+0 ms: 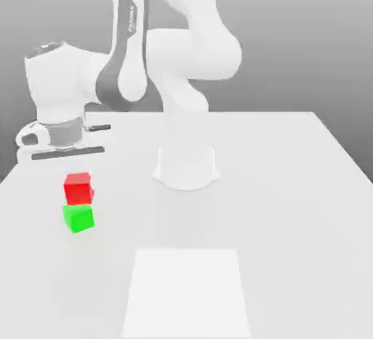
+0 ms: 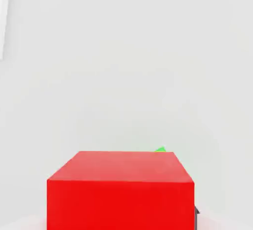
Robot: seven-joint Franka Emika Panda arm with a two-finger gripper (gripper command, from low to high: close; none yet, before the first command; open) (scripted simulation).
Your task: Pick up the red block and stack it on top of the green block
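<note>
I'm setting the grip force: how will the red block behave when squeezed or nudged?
The red block looks like a stiff, flat-faced cube, so it should probably hold its shape and not roll. Its plain matte faces suggest a fair grip. Sitting on the equally small green block, a sideways nudge could likely slide it off.

A bare simulated test scene: a plain white worktop (image 1: 291, 184), a flat grey backdrop, one robot arm (image 1: 182, 60).
</note>
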